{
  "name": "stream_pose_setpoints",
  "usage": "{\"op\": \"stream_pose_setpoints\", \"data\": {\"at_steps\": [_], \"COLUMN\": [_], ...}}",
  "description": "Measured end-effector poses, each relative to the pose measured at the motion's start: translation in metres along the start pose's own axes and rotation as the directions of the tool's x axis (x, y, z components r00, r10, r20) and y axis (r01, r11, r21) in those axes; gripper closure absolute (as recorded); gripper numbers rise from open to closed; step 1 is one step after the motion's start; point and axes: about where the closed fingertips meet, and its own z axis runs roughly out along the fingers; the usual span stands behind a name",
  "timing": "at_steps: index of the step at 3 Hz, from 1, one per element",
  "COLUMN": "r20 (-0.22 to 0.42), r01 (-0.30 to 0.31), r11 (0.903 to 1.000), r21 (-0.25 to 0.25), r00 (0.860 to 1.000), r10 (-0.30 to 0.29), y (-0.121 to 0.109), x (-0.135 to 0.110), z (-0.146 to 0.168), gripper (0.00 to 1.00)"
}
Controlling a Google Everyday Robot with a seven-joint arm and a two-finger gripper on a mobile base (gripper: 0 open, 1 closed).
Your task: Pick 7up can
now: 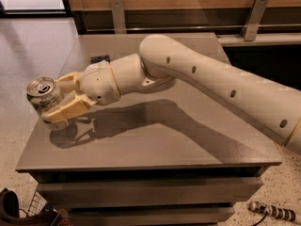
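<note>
The 7up can [41,97], with a silver top, pull tab and pale sides, is at the table's left edge. It is tilted and held a little above the grey table [150,145]; its shadow lies on the tabletop below it. My gripper [54,100] is shut on the can, with one cream finger [68,81] behind it and the other finger [67,111] in front. The white arm reaches in from the right across the table.
A flat dark blue packet [99,59] lies at the table's back left, partly hidden by the arm. A wood-panelled wall with metal brackets [254,18] runs behind. There is floor to the left, a wire basket [33,211] at bottom left, and a striped object [273,212] at bottom right.
</note>
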Motion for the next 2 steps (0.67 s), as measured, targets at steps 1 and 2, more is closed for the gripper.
{"op": "stream_pose_setpoints", "data": {"at_steps": [1,2], "r20": [-0.019,-0.056], "r01": [0.045,0.093], "r11": [0.9990,0.9956], "r21": [-0.008,0.011], "r00": [0.999,0.994], "r10": [-0.045,-0.092], "y": [0.002,0.003], "x": [-0.031,-0.065], "z": [-0.005,-0.019], "gripper": [1.00,1.00]}}
